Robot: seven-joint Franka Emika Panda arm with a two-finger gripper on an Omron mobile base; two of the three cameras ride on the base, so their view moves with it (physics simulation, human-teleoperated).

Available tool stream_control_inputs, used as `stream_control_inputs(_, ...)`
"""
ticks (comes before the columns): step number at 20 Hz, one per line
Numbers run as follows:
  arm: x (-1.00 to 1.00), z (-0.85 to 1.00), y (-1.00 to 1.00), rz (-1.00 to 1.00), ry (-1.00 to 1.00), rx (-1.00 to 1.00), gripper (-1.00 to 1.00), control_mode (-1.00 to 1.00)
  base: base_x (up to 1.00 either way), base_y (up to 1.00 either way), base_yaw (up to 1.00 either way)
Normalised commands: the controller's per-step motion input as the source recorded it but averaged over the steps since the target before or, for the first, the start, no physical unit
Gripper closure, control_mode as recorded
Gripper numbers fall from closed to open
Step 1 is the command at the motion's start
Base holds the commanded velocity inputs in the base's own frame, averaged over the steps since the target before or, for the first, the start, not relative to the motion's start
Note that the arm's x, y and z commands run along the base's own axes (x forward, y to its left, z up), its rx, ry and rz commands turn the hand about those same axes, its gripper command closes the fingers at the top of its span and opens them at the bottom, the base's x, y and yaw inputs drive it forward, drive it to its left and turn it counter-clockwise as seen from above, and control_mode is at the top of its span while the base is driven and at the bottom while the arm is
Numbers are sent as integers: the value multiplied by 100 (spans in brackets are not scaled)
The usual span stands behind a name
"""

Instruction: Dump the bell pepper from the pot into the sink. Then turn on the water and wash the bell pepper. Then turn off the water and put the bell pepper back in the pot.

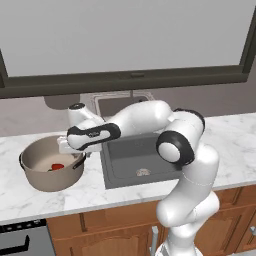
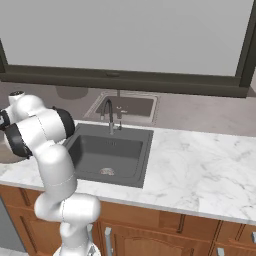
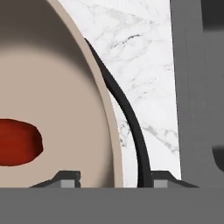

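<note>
The beige pot (image 1: 37,152) stands on the marble counter left of the sink (image 1: 135,155), with the small red bell pepper (image 1: 57,167) lying on its floor. My gripper (image 1: 84,155) points down at the pot's right rim. In the hand view the gripper (image 3: 113,179) straddles the pot wall (image 3: 65,87) and its dark side handle (image 3: 131,127). One fingertip is inside the pot, apart from the wall. The other is outside, right against the handle. The bell pepper (image 3: 17,142) lies left of the fingers. The sink (image 2: 107,150) has a curved faucet (image 2: 109,115) behind it.
A paler brownish basin (image 2: 125,107) lies behind the sink, below the window sill. Marble counter (image 2: 200,165) stretches to the sink's right. A stove front (image 1: 20,240) sits below the counter at lower left. My arm reaches across the sink's left part.
</note>
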Motion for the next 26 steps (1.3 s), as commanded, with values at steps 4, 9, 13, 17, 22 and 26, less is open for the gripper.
stream_control_inputs(4,0,-17,0,-4,-2,0,100,-100,0,0,0)
stream_control_inputs(9,-6,2,-1,-9,-7,0,100,-100,0,0,0)
stream_control_inputs(13,-18,47,-23,-13,-3,12,100,-100,0,0,0)
stream_control_inputs(17,-17,86,-37,-16,0,28,100,-100,0,0,0)
stream_control_inputs(22,-12,90,-50,-16,6,33,100,-100,0,0,0)
stream_control_inputs(26,-13,71,-57,-14,19,30,100,-100,0,0,0)
